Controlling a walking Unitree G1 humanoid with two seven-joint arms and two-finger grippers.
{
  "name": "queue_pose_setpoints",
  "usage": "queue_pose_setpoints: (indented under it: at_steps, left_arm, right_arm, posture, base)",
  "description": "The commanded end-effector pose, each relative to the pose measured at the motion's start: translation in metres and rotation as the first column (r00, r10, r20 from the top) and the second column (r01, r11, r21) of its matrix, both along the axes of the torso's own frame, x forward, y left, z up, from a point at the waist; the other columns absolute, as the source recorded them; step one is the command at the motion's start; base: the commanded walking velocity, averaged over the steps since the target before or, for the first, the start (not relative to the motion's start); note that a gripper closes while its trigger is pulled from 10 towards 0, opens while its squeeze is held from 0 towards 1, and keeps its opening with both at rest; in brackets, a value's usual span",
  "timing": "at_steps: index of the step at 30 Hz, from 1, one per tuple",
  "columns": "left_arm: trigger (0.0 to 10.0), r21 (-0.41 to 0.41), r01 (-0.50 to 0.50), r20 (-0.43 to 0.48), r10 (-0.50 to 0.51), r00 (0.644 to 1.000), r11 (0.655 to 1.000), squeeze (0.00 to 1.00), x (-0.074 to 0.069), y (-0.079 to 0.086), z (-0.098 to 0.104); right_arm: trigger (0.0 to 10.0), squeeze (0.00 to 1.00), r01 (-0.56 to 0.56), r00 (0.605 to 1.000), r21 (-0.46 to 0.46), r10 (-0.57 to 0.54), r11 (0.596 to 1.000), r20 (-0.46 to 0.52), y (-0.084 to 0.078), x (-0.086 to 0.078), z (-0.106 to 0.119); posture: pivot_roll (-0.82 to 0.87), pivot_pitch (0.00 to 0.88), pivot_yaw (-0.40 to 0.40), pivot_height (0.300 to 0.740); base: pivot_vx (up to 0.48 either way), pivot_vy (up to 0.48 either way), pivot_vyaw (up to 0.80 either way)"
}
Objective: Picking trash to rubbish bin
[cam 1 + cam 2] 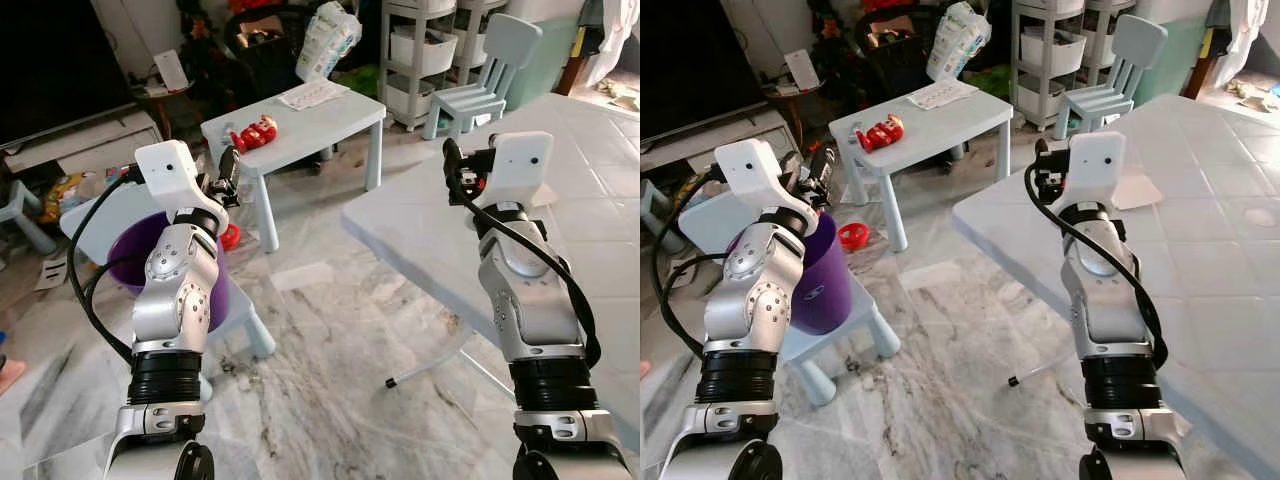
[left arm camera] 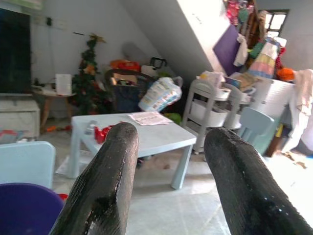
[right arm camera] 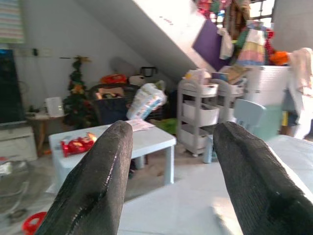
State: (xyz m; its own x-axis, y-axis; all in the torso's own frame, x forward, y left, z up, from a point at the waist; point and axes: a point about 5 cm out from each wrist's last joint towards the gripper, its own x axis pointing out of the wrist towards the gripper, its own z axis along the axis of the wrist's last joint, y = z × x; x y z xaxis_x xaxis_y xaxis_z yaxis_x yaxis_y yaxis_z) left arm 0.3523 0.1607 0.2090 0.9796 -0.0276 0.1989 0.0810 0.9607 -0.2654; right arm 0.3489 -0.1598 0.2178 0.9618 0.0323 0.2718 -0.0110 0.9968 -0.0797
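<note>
Nothing is being carried: the left gripper point(image 2: 166, 186) and right gripper point(image 3: 171, 181) are being held up with fingers apart and empty. The red wrapper point(image 1: 253, 134) is lying on the small surface point(image 1: 330, 115) ahead, well apart from the purple bin point(image 1: 820, 275); pickup and drop are judged as outstanding

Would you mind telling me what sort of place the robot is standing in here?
Most likely a family living room used as a play area: a small child's table and matching chair, a decorated Christmas tree, and a television along the wall.
</note>
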Motion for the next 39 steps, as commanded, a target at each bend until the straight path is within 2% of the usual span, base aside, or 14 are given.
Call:
queue_pose_setpoints:
  at_steps: [1, 13, 33, 39]
  left_arm:
    - [10.0, 0.012, -0.020, 0.012, 0.020, 1.000, 1.000, 0.00, -0.0004, 0.0045, 0.0035]
    - [10.0, 0.010, -0.016, 0.000, 0.016, 1.000, 1.000, 0.00, -0.0001, 0.0032, 0.0012]
    - [10.0, -0.007, -0.020, 0.018, 0.020, 1.000, 1.000, 0.00, 0.0029, 0.0009, 0.0080]
    - [10.0, -0.012, -0.020, 0.023, 0.020, 1.000, 1.000, 0.00, 0.0029, 0.0017, 0.0091]
  right_arm:
    - [10.0, 0.00, -0.028, 0.999, -0.011, 0.028, 1.000, 0.023, 0.0061, -0.0009, 0.0070]
    - [10.0, 0.00, -0.025, 1.000, -0.025, 0.025, 0.999, 0.017, 0.0055, -0.0010, 0.0058]
    - [10.0, 0.00, -0.021, 1.000, -0.023, 0.022, 1.000, 0.015, 0.0051, 0.0005, 0.0073]
    - [10.0, 0.00, -0.020, 1.000, -0.016, 0.020, 1.000, 0.010, 0.0047, 0.0003, 0.0073]
  posture:
    - [-0.09, 0.000, 0.029, 0.740]
    - [-0.09, 0.000, 0.028, 0.740]
    - [-0.09, 0.000, 0.034, 0.740]
    - [-0.09, 0.000, 0.034, 0.740]
  base:
    - [0.311, 0.364, 0.00]
    - [0.263, 0.364, 0.00]
    - [0.000, 0.000, 0.00]
    - [0.000, 0.000, -0.68]
